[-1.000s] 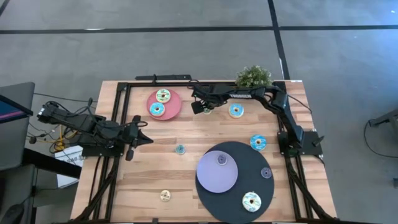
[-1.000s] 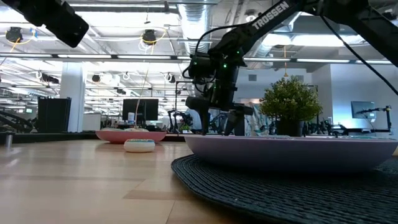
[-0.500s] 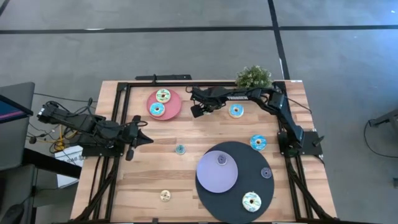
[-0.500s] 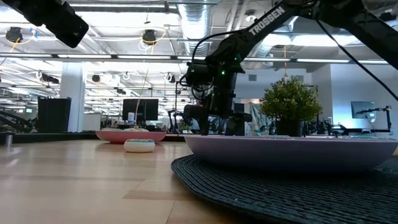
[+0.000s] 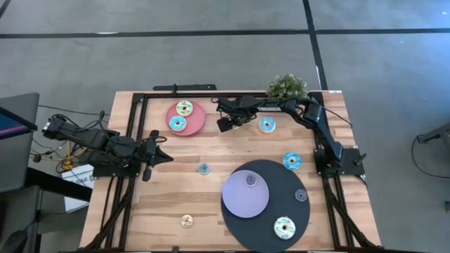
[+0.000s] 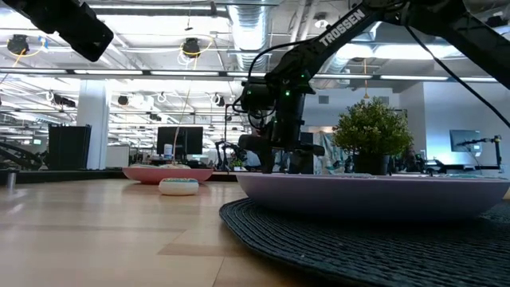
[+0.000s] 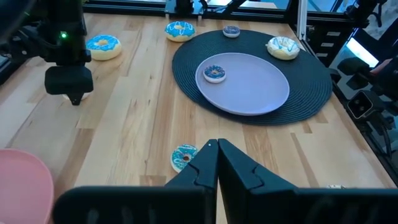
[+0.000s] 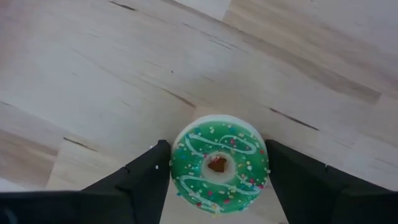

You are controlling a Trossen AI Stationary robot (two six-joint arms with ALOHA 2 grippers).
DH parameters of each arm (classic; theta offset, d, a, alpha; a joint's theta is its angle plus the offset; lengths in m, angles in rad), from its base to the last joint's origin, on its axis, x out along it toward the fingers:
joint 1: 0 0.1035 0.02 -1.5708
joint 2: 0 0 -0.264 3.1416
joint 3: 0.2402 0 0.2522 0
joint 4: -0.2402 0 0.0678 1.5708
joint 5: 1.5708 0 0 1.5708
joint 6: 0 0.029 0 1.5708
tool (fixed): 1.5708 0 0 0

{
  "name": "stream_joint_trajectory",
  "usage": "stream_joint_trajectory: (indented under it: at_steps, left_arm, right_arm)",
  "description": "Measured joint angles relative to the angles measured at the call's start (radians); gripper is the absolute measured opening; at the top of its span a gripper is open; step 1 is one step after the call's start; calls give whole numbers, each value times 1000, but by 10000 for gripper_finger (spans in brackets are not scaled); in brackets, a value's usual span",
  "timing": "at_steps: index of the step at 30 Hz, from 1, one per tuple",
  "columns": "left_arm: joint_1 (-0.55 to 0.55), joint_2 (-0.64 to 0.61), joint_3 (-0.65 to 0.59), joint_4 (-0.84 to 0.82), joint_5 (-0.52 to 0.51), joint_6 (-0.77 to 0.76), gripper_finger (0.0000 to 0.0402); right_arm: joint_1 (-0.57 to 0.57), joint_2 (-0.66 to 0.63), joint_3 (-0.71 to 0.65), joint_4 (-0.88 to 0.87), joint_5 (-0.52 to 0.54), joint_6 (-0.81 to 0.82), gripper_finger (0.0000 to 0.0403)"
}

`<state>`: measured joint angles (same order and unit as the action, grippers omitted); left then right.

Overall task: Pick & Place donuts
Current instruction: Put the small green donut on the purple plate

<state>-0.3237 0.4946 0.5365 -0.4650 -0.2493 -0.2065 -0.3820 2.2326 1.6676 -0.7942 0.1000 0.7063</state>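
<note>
- Two fingers of the right gripper point(image 8: 214, 171) now narrow around the green-iced donut point(image 8: 219, 163), closer than a second ago; a lift likely follows.
- Left gripper point(image 7: 217, 163) waits pressed together at the table's left edge.

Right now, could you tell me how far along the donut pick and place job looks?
Partway, seemingly: two donuts sit on the pink plate and one small donut on the lavender plate.

In hand: the right gripper straddles a green donut lying on the wood, fingers at its sides.

Left: several donuts lie loose on the table and black mat. The left gripper waits shut.
</note>
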Motion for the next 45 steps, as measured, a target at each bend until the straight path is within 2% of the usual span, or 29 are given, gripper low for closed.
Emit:
stream_joint_trajectory:
  at_steps: [7,13,18,21,24,30,39,45]
  left_arm:
    - [0,0,0,0,0,-17,0]
    - [0,0,0,2,-8,-18,0]
    - [0,3,0,12,-85,-22,0]
    - [0,3,0,40,-183,-56,0]
    - [7,3,0,88,-265,-45,0]
    - [58,3,1,182,-250,119,0]
    - [77,-7,15,196,-209,253,0]
    - [77,-4,15,189,-208,197,0]
  right_arm:
    - [0,-8,-1,-11,-18,-29,233]
    - [35,-103,-4,-102,-30,-59,233]
    - [140,-223,-3,-222,-15,-60,233]
    - [236,-300,-3,-287,15,-51,233]
    - [332,-364,-6,-335,54,24,233]
    - [503,-433,-11,-416,141,247,233]
    - [701,-368,-13,-431,162,634,233]
    - [787,-287,-12,-425,132,769,233]
